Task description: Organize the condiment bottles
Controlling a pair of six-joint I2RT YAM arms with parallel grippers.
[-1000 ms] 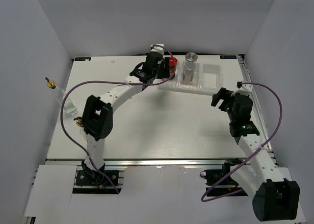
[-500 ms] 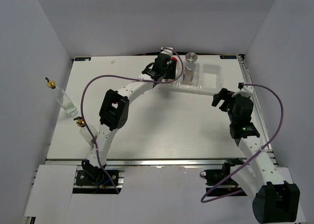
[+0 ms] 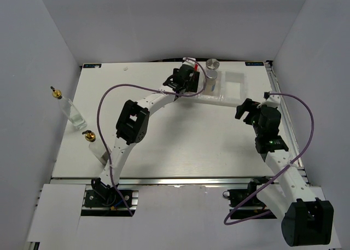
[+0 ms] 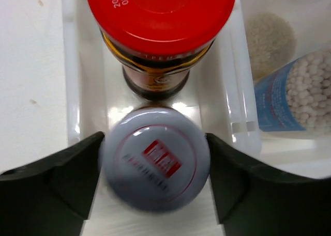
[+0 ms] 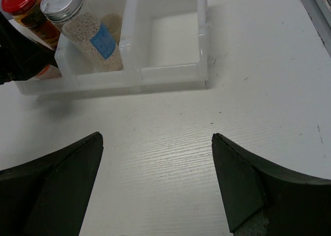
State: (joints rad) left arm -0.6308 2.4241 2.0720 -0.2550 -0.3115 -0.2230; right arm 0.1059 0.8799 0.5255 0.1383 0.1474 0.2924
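My left gripper (image 3: 185, 81) (image 4: 154, 143) is open around the short pale-lidded jar (image 4: 155, 166), its fingers on both sides of the lid. The jar stands in the left compartment of the white tray (image 4: 70, 91), just in front of the dark red-capped jar (image 4: 160, 19) (image 3: 194, 69). The clear silver-capped bottle (image 3: 212, 69) (image 5: 77, 24) stands in the middle compartment. Two slim gold-capped bottles (image 3: 68, 110) (image 3: 92, 138) stand at the table's left edge. My right gripper (image 3: 245, 109) (image 5: 158, 158) is open and empty over the table in front of the tray.
The tray's right compartment (image 3: 235, 86) (image 5: 170, 40) holds nothing. The left arm (image 3: 131, 124) arches across the left half of the table, partly covering the nearer slim bottle. Grey walls close in the table on three sides.
My left gripper has moved down over the tray's left compartment, now covering most of the red-capped jar. The right arm has not moved.
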